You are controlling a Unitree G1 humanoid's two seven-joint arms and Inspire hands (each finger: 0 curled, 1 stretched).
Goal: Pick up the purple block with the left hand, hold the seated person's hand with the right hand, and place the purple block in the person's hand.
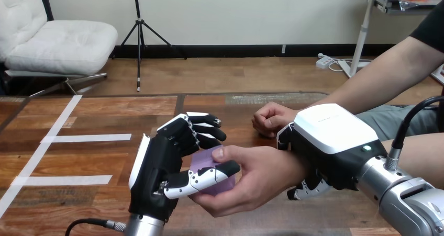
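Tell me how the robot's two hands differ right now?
The left hand stands upright, thumb pinching the purple block; the right hand lies back-up, fingers curled round the person's wrist. The left hand shares its block with the person's hand; the right grips alone. Both are closed on something.

The table (104,110) is wood with a slight sheen. The left hand (154,176) and right hand (327,142) wear smooth plastic shells; the purple block (200,160) looks matt.
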